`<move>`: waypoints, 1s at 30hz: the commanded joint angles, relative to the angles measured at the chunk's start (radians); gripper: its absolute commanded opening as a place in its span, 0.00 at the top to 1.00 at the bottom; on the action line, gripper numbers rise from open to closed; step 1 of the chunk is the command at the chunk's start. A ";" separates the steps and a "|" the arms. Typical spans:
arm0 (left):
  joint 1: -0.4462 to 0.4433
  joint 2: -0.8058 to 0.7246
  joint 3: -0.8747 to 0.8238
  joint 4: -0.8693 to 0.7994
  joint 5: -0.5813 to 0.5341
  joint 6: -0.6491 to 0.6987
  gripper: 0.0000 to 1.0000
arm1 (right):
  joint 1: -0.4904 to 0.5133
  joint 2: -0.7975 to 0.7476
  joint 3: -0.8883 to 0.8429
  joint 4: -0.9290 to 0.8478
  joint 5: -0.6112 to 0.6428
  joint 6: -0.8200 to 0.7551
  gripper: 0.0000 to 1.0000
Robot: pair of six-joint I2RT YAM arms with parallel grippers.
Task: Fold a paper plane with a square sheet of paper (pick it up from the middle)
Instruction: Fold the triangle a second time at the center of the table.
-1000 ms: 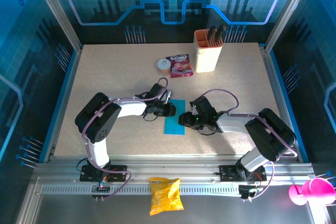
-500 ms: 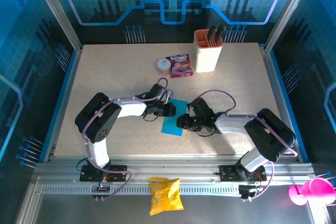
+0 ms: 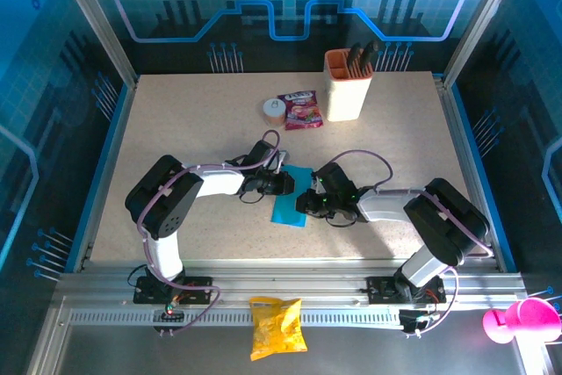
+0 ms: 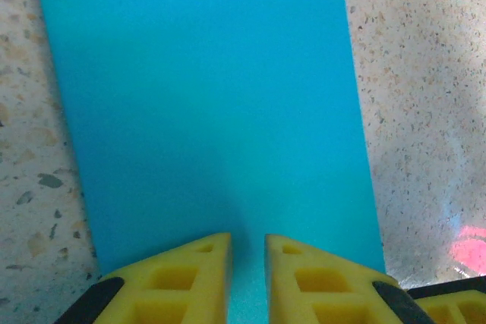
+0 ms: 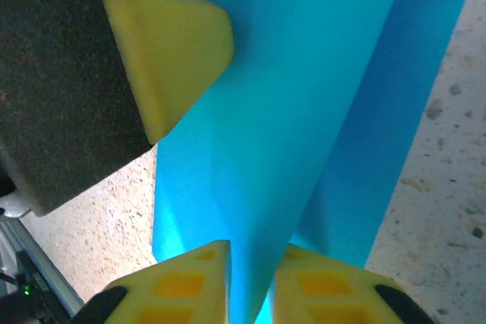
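The square sheet of paper point(image 3: 288, 210) is bright cyan and lies mid-table between both grippers. In the left wrist view the sheet point(image 4: 205, 104) spreads flat ahead. My left gripper point(image 4: 248, 237) point(image 3: 283, 183) sits at its near edge, its yellow fingers almost together with cyan paper in the narrow gap. My right gripper point(image 5: 250, 244) point(image 3: 305, 203) is shut on a raised fold of the sheet point(image 5: 304, 111), which rises as a ridge from between its fingers. One fingertip of the left gripper point(image 5: 175, 43) shows at the sheet's far side. No paper plane shape shows.
At the back stand a beige holder cup point(image 3: 347, 85), a pink-red snack packet point(image 3: 300, 110) and a small tape roll point(image 3: 274, 110). A yellow snack bag point(image 3: 277, 327) lies on the front rail. Bare speckled tabletop point(image 3: 176, 120) surrounds the sheet.
My right gripper slid left onto the sheet and closed its jaws, pinching up a fold. The sheet's right side bunched toward the left gripper. The left arm stayed still.
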 commanded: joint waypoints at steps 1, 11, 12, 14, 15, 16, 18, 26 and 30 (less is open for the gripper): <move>0.015 -0.037 -0.032 -0.014 0.010 -0.021 0.79 | -0.011 0.003 0.011 0.000 -0.017 0.007 0.89; -0.009 -0.263 -0.182 0.018 -0.037 0.026 0.51 | -0.040 -0.039 0.013 -0.070 -0.032 -0.008 0.98; -0.026 -0.283 -0.199 0.019 -0.052 0.038 0.49 | -0.043 -0.040 0.017 -0.078 -0.036 -0.006 0.98; -0.074 -0.325 -0.235 0.017 -0.094 0.064 0.44 | -0.047 -0.044 0.025 -0.091 -0.044 -0.003 0.98; -0.099 -0.344 -0.251 0.017 -0.120 0.077 0.43 | -0.048 -0.045 0.031 -0.099 -0.047 -0.002 0.98; -0.127 -0.358 -0.267 0.022 -0.149 0.087 0.42 | -0.050 -0.047 0.035 -0.106 -0.049 -0.001 0.98; -0.192 -0.382 -0.301 0.037 -0.227 0.121 0.39 | -0.051 -0.050 0.041 -0.113 -0.054 0.002 0.98; -0.395 -0.361 -0.366 0.176 -0.442 0.193 0.31 | -0.054 -0.054 0.049 -0.120 -0.064 0.013 0.98; -0.448 -0.314 -0.339 0.202 -0.500 0.207 0.29 | -0.054 -0.052 0.048 -0.120 -0.066 0.018 0.98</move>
